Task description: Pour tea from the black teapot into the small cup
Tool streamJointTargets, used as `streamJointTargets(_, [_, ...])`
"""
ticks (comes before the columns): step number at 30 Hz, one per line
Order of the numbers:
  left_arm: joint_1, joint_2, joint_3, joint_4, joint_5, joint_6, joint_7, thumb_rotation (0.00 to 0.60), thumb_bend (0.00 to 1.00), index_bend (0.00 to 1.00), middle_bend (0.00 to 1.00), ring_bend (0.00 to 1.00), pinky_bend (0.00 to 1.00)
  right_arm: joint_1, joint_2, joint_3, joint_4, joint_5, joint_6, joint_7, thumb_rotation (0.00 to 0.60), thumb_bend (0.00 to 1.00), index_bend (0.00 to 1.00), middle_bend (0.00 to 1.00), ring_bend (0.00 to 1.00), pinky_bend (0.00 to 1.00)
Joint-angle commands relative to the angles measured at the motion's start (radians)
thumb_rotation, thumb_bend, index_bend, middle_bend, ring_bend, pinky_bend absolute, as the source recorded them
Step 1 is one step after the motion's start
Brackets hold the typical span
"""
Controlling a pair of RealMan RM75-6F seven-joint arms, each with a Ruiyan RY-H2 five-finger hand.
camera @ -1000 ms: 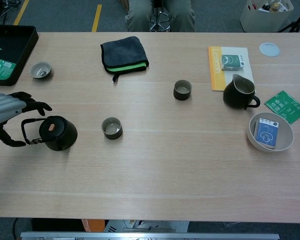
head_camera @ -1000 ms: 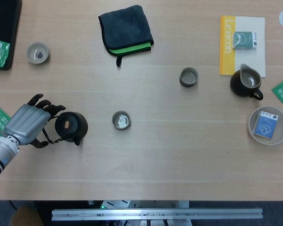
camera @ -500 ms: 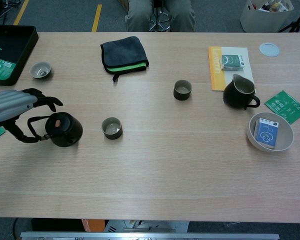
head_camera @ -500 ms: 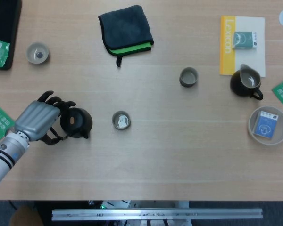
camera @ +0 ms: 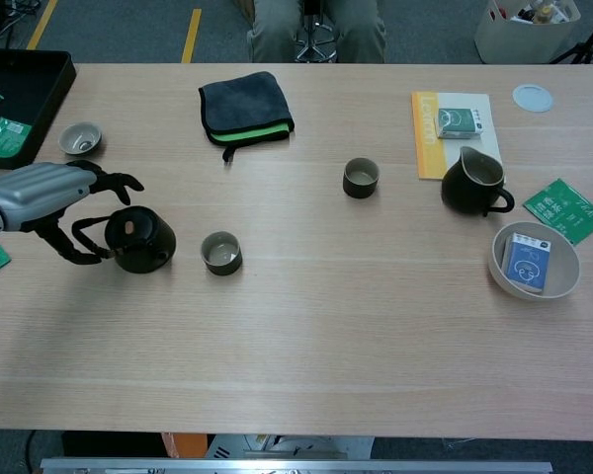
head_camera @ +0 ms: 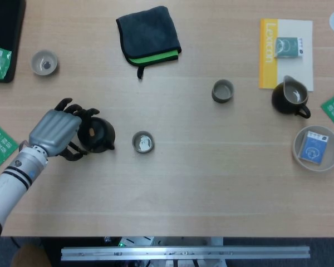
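The black teapot [head_camera: 98,135] [camera: 144,240] is at the left of the table, a little left of the small cup. My left hand [head_camera: 54,133] [camera: 47,189] is open against its wire handle, with the thumb at the handle and the other fingers behind the pot. The small cup [head_camera: 143,142] [camera: 220,253] stands upright on the table just right of the pot, apart from it. Whether the pot's base touches the table cannot be told. My right hand shows in neither view.
Two more cups stand at the far left [head_camera: 45,62] and centre right [head_camera: 222,90]. A dark folded cloth [head_camera: 149,34] lies at the back. On the right are a dark pitcher [head_camera: 289,98], a yellow booklet [head_camera: 284,53] and a bowl [head_camera: 301,154] holding a blue packet. A black tray [head_camera: 11,50] sits far left.
My left hand has pushed the teapot a little to the right and back, nearer the small cup. The cup has not moved.
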Motion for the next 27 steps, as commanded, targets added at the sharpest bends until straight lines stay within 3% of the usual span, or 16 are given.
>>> streamJointTargets(1, [-0.014,0.002,-0.014,-0.016,-0.026,0.003,0.016,0.6,0.16,0.11,0.23,0.13,0.04,0.0,-0.001,0.0,0.003,-0.001,0.0,0.003,0.6,0.05,0.24,0.19,0.0,0.0])
streamJointTargets(12, [-0.066,-0.015,-0.066,-0.013,-0.096,0.001,0.036,0.6,0.16,0.11,0.24,0.13,0.04,-0.005,-0.006,0.001,0.015,0.002,0.004,0.018,0.6,0.05,0.24,0.19,0.0,0.0])
streamJointTargets(20, [-0.095,-0.091,-0.104,0.072,-0.149,0.018,0.028,0.6,0.16,0.12,0.25,0.14,0.04,-0.007,-0.007,0.002,0.02,0.002,0.007,0.026,0.6,0.05,0.24,0.19,0.0,0.0])
streamJointTargets(27, [-0.102,-0.092,-0.103,0.11,-0.162,0.002,0.002,0.6,0.16,0.2,0.29,0.15,0.04,-0.01,-0.006,0.002,0.022,0.002,0.011,0.029,0.6,0.05,0.24,0.19,0.0,0.0])
